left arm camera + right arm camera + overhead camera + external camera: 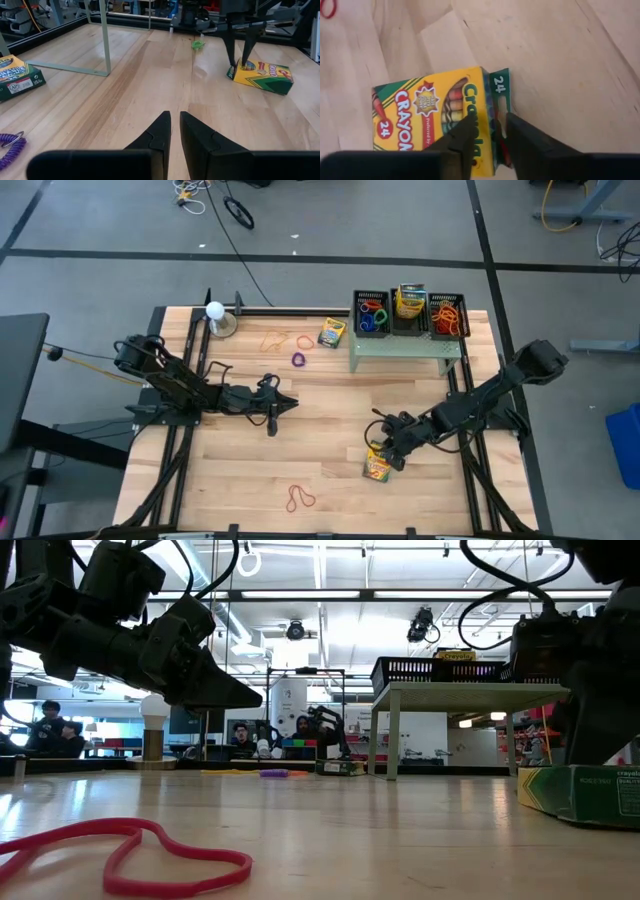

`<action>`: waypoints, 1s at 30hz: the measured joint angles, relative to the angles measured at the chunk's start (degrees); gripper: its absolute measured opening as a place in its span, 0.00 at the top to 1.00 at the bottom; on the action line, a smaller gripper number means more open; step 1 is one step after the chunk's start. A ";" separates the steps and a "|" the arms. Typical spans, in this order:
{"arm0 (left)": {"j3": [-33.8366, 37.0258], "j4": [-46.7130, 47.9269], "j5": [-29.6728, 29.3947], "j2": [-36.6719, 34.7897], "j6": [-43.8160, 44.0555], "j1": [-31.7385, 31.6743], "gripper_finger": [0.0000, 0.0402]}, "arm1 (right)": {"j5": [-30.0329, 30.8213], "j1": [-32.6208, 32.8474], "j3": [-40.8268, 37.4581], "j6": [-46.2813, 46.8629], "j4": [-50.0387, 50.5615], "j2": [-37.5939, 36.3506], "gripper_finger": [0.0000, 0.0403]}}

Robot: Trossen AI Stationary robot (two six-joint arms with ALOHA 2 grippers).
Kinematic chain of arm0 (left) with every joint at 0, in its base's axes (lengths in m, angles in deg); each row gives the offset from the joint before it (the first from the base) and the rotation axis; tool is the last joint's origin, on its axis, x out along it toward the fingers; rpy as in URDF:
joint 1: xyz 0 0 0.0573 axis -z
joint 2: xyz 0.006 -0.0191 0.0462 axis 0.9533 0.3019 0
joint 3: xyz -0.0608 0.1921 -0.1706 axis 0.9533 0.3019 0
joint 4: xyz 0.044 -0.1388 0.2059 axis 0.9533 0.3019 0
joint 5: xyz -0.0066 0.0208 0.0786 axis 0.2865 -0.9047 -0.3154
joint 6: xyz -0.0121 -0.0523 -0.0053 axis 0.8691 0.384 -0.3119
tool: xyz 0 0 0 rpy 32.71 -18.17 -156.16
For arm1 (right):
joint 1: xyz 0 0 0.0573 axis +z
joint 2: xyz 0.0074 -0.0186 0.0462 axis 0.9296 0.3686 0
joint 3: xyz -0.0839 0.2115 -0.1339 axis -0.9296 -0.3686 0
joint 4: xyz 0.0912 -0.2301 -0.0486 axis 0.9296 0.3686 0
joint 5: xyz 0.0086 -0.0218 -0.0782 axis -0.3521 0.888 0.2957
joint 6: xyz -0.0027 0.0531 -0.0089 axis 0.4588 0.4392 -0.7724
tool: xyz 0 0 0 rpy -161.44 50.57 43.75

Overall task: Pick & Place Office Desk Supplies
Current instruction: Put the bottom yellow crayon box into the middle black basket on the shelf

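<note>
- The right gripper (487, 137) is set down over one edge of a yellow-and-green crayon box (437, 117); its jaws stand narrowly apart, astride the box's green end flap, closing on it.
- That crayon box is seen lying flat on the counter (330, 430), near the front right, with the right gripper directly upon it.
- The left gripper (172, 132) is held above the middle left of the counter; its jaws are nearly closed, a thin gap remaining, and nothing is held between them.
- A second crayon box (331, 332) is found near the back of the counter, just beside the pale green stand (405, 347).
- A purple ring (298, 359) and tan rubber-band loops (276, 339) are noted close to that second box.
- A red rubber-band loop (300, 498) lies alone at the front edge, well apart from both grippers.
- Three black baskets (408, 313) are carried on the stand; coloured rings and bands are seen inside them.
- A white ball on a round base (216, 317) stands at the back left.
</note>
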 joint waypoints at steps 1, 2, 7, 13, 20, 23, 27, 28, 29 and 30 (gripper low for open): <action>0.00 0.02 0.00 0.00 -0.02 0.00 0.88 | -0.03 0.01 0.00 -0.30 -0.05 0.00 0.77; 0.00 0.00 0.00 -0.02 -0.02 0.00 0.88 | -0.06 0.01 0.00 -0.86 -0.26 0.00 0.81; 0.00 0.02 0.01 -0.01 -0.02 0.00 0.88 | -0.64 0.07 0.53 -4.23 -1.29 0.06 0.98; 0.00 0.02 0.01 0.00 -0.02 0.00 0.88 | 4.31 1.36 6.87 -11.29 4.75 0.00 0.99; 0.00 0.02 0.00 0.00 -0.02 0.00 0.88 | 20.99 6.01 19.49 -18.16 21.63 -0.02 0.99; 0.00 0.03 0.01 0.00 -0.01 0.00 0.88 | 27.78 7.88 22.82 -20.56 25.41 0.85 1.00; 0.00 0.02 0.00 0.00 -0.02 0.00 0.88 | 32.95 8.84 23.65 -22.06 28.39 4.37 1.00; 0.00 0.02 0.02 0.00 -0.02 0.02 0.88 | 33.60 8.83 23.63 -22.15 29.23 5.46 1.00; 0.00 0.04 0.02 0.00 -0.01 0.02 0.88 | 34.77 8.66 23.63 -22.21 29.83 6.51 1.00; 0.00 0.02 0.00 0.00 0.00 0.00 0.88 | 35.98 8.44 23.63 -22.40 30.22 7.65 1.00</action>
